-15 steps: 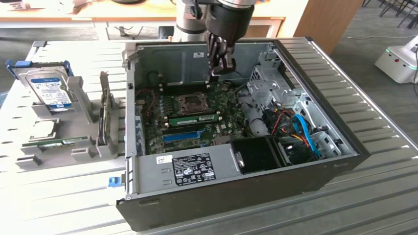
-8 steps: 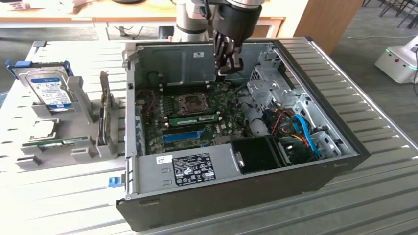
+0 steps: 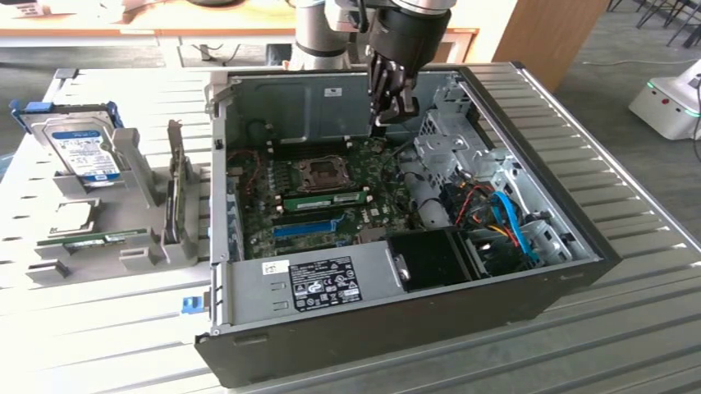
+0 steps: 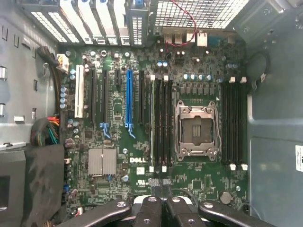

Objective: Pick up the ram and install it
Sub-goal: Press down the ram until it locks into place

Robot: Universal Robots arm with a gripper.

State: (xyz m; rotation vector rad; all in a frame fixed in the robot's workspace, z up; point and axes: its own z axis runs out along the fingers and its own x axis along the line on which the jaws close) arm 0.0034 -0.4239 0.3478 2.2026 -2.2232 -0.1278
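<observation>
Starting on the exterior view's left: the ram [image 3: 104,240] is standing on its long edge in a grey plastic holder [image 3: 148,256] on the ribbed metal table [image 3: 613,345]. It's a thin green stick with small dark chips, just beside the upright grey card [image 3: 173,193] and near the hard drive [image 3: 82,148] with its blue label. Well apart from the arm, nothing touching it.

Moving right, the black steel case [image 3: 438,316] is open with the green motherboard [image 3: 367,222] showing. There's a long blue plastic slot [image 4: 129,99], a shiny square CPU socket [image 4: 196,130] and a finned silver heatsink [image 4: 102,162]. Another green stick [image 3: 325,198] sits in a board slot.

The gripper [image 3: 392,115] hangs above the board, black fingers pressed together, holding nothing.
</observation>
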